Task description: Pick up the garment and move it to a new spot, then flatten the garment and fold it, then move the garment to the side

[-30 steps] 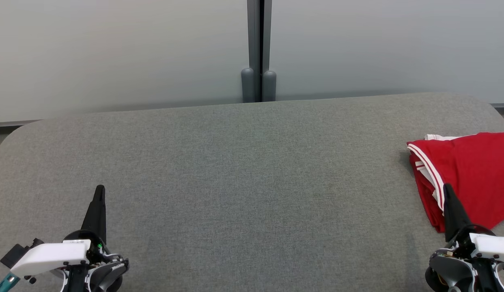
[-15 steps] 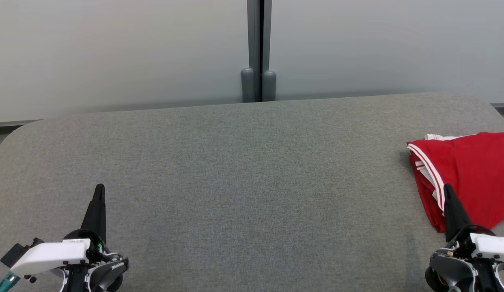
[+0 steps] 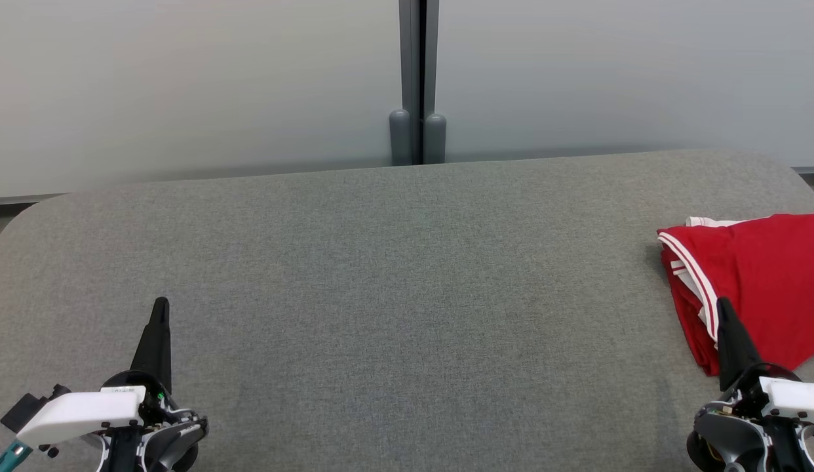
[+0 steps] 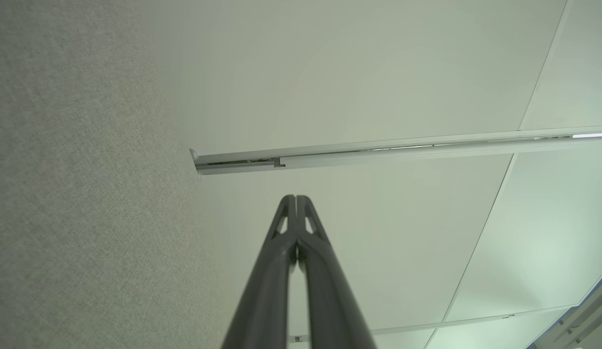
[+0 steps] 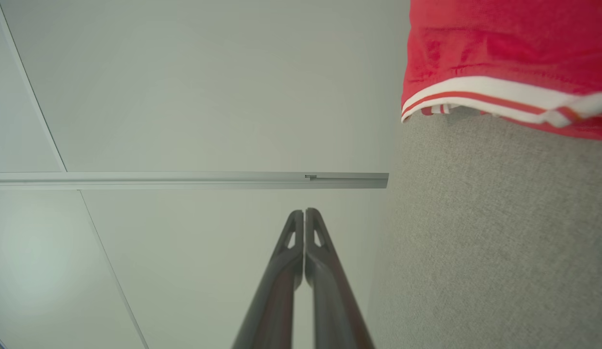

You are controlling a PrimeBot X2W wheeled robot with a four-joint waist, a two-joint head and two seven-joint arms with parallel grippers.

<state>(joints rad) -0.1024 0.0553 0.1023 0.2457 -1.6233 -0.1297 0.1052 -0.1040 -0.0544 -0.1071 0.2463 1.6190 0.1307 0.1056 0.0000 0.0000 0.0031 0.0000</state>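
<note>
Garment [image 3: 761, 275] was cut off at 3 o'clock; right wrist view showed its striped hem. Left fingers [image 4: 272, 271] and right fingers [image 5: 325, 276] were pressed together, empty.

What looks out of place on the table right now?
Nothing spilled or damaged. Only the red garment stands out: at the right end of the grey table, loosely folded, layers uneven, striped hem slanting, running off the head view's edge.

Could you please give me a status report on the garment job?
Left end effector, right end effector shut, empty. Red white-striped fabric garment on grey fabric table, right edge. Nothing blocking.
</note>
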